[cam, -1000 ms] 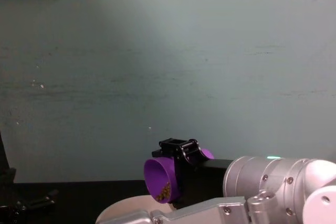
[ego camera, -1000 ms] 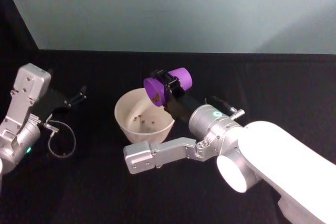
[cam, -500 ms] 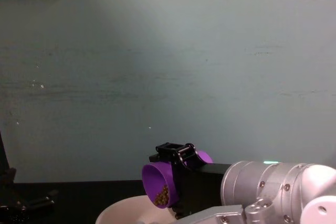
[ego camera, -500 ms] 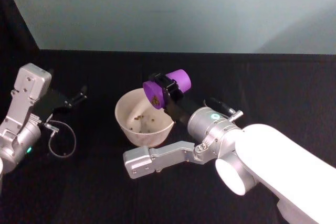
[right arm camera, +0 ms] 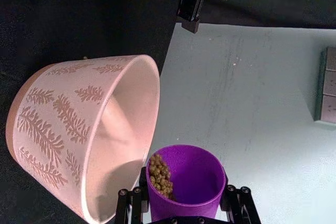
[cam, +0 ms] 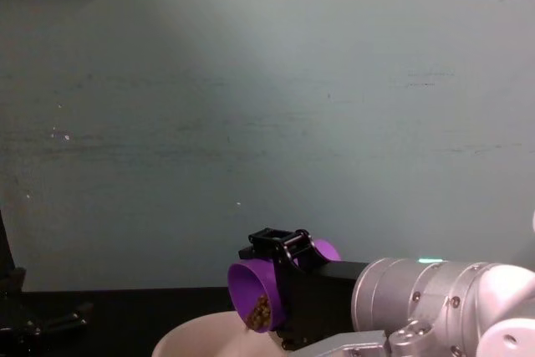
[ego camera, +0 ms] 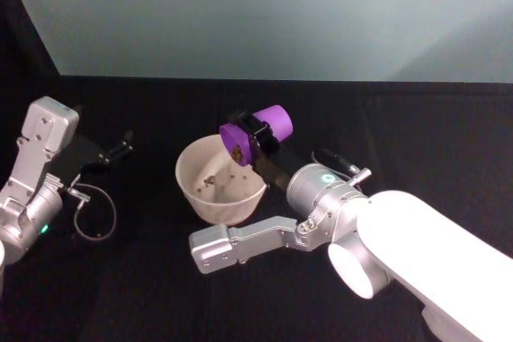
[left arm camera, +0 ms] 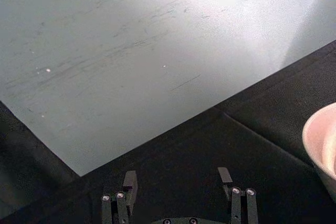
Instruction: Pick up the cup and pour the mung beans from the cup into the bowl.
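the cup point(ego camera: 271, 124) hanging tipped in the right gripper point(ego camera: 255, 135) above the right rim of the bowl point(ego camera: 181, 175), mung beans point(ego camera: 238, 150) lying at its mouth, left gripper point(ego camera: 119, 150) sitting well left of the bowl

Your purple cup point(ego camera: 258, 132) hung tipped on its side over the cream bowl point(ego camera: 210, 207), at its far-right rim, mouth facing robot's L & slightly down. Mung beans point(right arm camera: 160, 177) sat heaped at cup's lip; a few lay scattered in the upright, fern-patterned bowl.

- Right pincer point(ego camera: 255, 140) grips the cup point(ego camera: 274, 123), tipped over the bowl point(ego camera: 215, 211).
- Mung beans point(ego camera: 238, 150) lie at its mouth.
- Left pincer point(ego camera: 120, 148) is well apart, at left.
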`<state>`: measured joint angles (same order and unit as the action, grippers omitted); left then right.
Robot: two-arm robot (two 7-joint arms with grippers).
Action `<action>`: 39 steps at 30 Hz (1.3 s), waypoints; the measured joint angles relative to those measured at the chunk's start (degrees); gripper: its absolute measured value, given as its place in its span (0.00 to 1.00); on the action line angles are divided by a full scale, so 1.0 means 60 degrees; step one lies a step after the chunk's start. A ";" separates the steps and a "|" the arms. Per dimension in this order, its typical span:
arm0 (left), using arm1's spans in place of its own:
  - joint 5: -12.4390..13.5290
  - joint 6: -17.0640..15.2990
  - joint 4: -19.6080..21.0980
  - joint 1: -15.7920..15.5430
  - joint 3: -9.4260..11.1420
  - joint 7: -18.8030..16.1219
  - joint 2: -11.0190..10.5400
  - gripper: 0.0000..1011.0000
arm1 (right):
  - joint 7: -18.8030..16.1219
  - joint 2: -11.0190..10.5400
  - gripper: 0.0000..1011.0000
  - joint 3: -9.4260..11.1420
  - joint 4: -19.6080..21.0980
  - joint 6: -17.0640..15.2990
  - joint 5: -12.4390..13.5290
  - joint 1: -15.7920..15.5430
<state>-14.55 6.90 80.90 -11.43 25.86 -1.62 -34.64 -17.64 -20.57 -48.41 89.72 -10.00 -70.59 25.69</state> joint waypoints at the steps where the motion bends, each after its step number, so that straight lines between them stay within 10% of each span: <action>1: 0.0000 0.0000 0.0000 0.0000 0.0000 0.0000 0.0000 0.99 | -0.0001 0.0000 0.72 -0.0002 -0.0002 -0.0001 -0.0004 0.0002; 39: 0.0000 0.0000 0.0000 0.0000 0.0000 0.0000 0.0000 0.99 | 0.0024 -0.0054 0.72 -0.0102 0.0072 0.0075 -0.0147 0.0059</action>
<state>-14.55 6.91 80.90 -11.43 25.86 -1.62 -34.65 -17.50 -20.90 -49.02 90.16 -9.55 -71.47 26.04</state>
